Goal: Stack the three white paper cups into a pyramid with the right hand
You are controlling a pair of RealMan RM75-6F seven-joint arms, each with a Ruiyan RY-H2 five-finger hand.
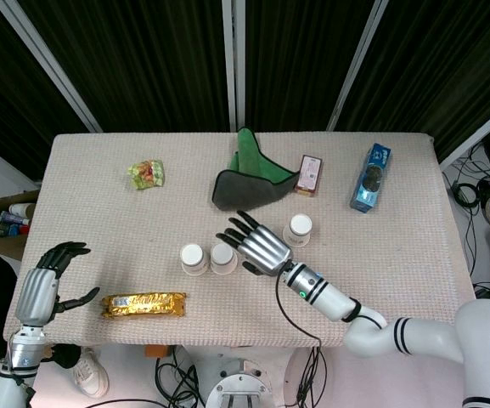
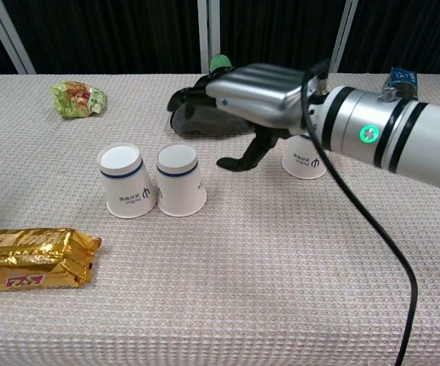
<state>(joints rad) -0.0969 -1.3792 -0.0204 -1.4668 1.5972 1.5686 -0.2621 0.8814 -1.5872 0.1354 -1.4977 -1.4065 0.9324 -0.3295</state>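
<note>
Two white paper cups stand upside down side by side: the left cup (image 1: 194, 258) (image 2: 127, 181) and the middle cup (image 1: 222, 257) (image 2: 180, 180). A third cup (image 1: 297, 229) (image 2: 304, 162) stands upside down further right, partly hidden behind my right arm in the chest view. My right hand (image 1: 260, 244) (image 2: 254, 95) hovers open with fingers spread, between the pair and the third cup, holding nothing. My left hand (image 1: 49, 285) hangs open at the table's left front edge, off the cups.
A gold snack bar (image 1: 143, 303) (image 2: 30, 259) lies at the front left. A dark pouch with green lining (image 1: 246, 180), a brown box (image 1: 310, 174), a blue carton (image 1: 370, 177) and a green snack bag (image 1: 146, 174) (image 2: 78, 99) sit toward the back.
</note>
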